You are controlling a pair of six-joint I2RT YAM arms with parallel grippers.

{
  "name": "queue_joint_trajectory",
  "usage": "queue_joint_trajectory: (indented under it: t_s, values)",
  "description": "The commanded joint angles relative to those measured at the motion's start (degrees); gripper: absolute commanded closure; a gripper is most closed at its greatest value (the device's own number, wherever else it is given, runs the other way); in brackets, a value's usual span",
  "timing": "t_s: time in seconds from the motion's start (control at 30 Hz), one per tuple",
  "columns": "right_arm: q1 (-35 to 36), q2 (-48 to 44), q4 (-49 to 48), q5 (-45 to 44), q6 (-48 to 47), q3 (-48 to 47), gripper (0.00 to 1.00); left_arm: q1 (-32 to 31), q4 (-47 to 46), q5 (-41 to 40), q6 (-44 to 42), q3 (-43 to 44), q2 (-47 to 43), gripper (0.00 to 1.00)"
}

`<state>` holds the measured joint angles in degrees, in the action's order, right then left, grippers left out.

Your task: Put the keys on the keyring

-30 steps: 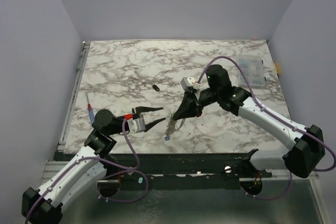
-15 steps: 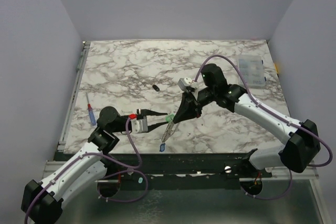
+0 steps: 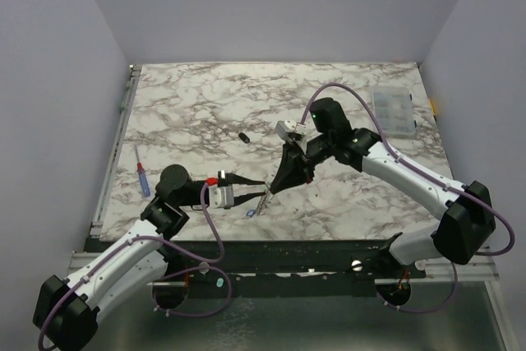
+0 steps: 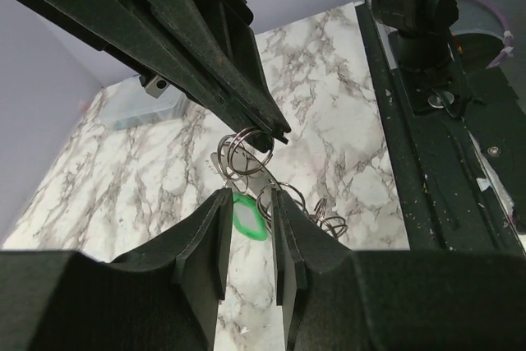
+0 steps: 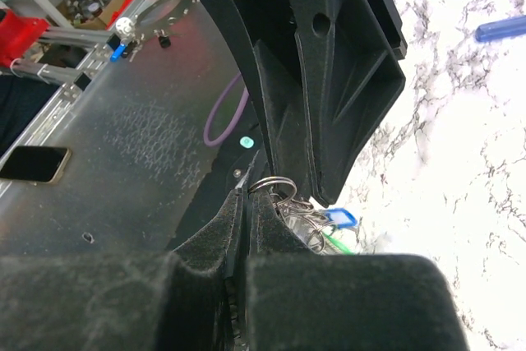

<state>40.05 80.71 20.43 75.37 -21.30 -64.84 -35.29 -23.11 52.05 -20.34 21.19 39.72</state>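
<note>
Green key (image 4: 249,216) not yet pinched by left end effector (image 4: 251,196); down-tilted right end effector (image 5: 245,195) pinches keyring (image 5: 272,183).

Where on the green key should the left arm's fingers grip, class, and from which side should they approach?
Probably the green key by its plastic head, the broadest part, pinched across the flat faces. Approach from the near-left, opposite the keyring, which the right fingers hold shut at their tips. That leaves the ring side free. The left fingers straddle that head now.

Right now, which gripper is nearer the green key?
Left. The left gripper brackets the green key between its fingers; the right gripper pinches the keyring just beyond it.
</note>
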Motion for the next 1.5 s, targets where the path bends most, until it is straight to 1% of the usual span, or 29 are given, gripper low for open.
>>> queue_joint_trajectory:
  t_s: [0.0, 0.17, 0.37, 0.5, 0.7, 0.83, 0.9, 1.0, 1.1, 1.17, 1.23, 1.3, 1.47]
  values:
    - [-0.13, 1.05, 2.36, 3.70, -1.32, -2.37, 0.99, -0.38, -1.67, 2.91, 0.18, 1.66, 0.29, 0.67]
    - [-0.13, 2.23, 5.10, 5.22, -3.15, -3.32, 0.99, -0.38, -1.89, 2.55, 0.33, 1.75, 0.24, 0.62]
    - [-0.08, 3.90, 8.34, 6.75, -5.48, -4.74, 0.99, -0.39, -2.02, 3.45, 1.37, 2.31, 1.16, 0.61]
    - [-0.09, 5.17, 11.62, 7.50, -8.04, -6.08, 0.99, -0.38, -2.03, 4.36, 1.92, 2.63, 1.80, 0.64]
    - [-0.11, 6.19, 13.51, 8.07, -9.42, -7.04, 0.99, -0.47, -2.07, 6.01, 2.80, 2.93, 3.04, 0.68]
    - [-0.06, 6.60, 14.78, 8.70, -10.29, -7.47, 0.99, -0.61, -2.02, 6.13, 2.92, 3.07, 3.51, 0.68]
    - [-0.07, 6.84, 15.77, 8.90, -11.08, -7.82, 0.99, -0.57, -2.07, 5.70, 2.75, 2.98, 3.37, 0.62]
    - [-0.07, 7.20, 17.05, 9.21, -12.04, -8.17, 0.99, -0.61, -2.11, 4.42, 2.46, 2.74, 2.81, 0.50]
    - [-0.08, 7.39, 18.47, 9.70, -13.19, -8.41, 0.99, -0.59, -2.13, 2.64, 2.26, 2.47, 1.70, 0.46]
    - [-0.09, 7.66, 19.53, 10.27, -14.09, -8.83, 0.99, -0.57, -2.11, 2.78, 2.52, 2.57, 1.45, 0.47]
    - [-0.04, 7.99, 20.18, 10.65, -14.58, -9.26, 0.99, -0.63, -2.11, 4.25, 2.96, 3.06, 2.05, 0.53]
    - [-0.09, 8.29, 21.12, 10.90, -15.43, -9.65, 0.99, -0.57, -2.18, 5.78, 3.51, 3.59, 2.84, 0.55]
    - [0.02, 9.13, 22.87, 11.92, -16.79, -10.86, 0.99, -0.57, -2.33, 7.01, 4.23, 4.32, 4.79, 0.54]
